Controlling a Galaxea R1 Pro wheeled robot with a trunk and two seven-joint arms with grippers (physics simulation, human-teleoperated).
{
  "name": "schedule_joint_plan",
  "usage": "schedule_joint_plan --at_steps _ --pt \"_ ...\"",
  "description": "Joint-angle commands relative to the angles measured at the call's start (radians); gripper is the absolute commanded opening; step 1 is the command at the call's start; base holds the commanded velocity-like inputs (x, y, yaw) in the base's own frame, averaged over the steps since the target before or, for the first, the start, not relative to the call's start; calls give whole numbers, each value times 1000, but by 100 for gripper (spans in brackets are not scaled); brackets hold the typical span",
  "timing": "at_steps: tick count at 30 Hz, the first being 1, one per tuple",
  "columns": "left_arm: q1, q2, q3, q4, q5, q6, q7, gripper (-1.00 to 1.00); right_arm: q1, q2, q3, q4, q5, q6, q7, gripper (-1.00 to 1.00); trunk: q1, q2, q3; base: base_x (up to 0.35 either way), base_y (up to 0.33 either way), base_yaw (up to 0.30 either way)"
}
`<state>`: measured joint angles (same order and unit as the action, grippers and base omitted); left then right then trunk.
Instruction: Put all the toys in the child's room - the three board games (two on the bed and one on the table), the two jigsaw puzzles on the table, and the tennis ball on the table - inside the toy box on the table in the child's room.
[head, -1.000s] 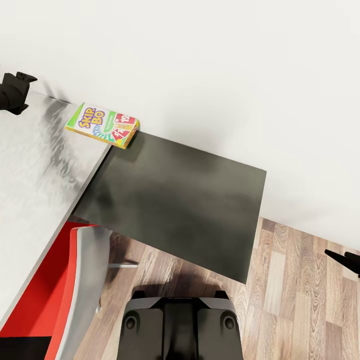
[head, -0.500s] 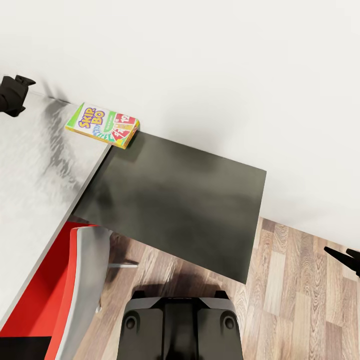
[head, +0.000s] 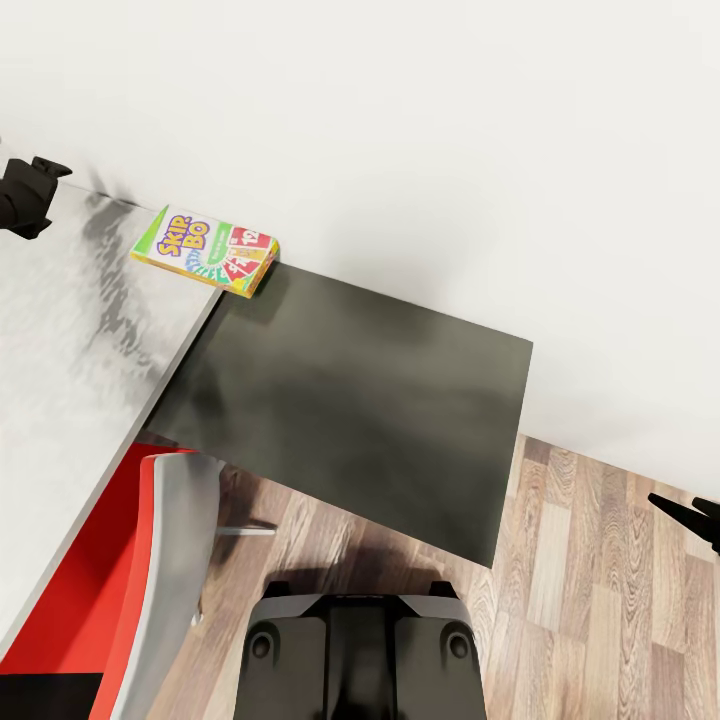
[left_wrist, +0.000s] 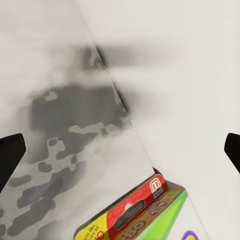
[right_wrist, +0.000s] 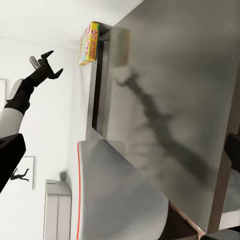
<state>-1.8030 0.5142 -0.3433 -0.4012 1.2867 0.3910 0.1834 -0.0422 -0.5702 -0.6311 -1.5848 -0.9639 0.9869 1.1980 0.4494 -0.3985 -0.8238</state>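
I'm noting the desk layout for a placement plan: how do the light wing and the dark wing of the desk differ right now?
The light grey wing is pale with mottled shadows; the dark wing is near black and plainer. The light wing carries the green-edged game box at its far corner by the wall, while the dark wing carries nothing. The left gripper hangs over the light wing; the right gripper is off the dark wing, over the floor. Both wings butt against the white wall.

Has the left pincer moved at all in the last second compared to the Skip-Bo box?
Yes, slightly. In the head view the left pincer has drifted down toward the level of the Skip-Bo box, which hasn't shifted on the table.
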Motion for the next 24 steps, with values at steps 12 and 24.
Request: schedule_joint_plan --at_steps 12,24 --pt "-1 1 -6 -2 10 1 8 100 -1 0 0 0 -1 5 1 100 1 -2 -1 0 0 0" --pt "-1 1 -6 -2 10 1 8 100 -1 0 0 0 -1 5 1 100 1 -2 -1 0 0 0"
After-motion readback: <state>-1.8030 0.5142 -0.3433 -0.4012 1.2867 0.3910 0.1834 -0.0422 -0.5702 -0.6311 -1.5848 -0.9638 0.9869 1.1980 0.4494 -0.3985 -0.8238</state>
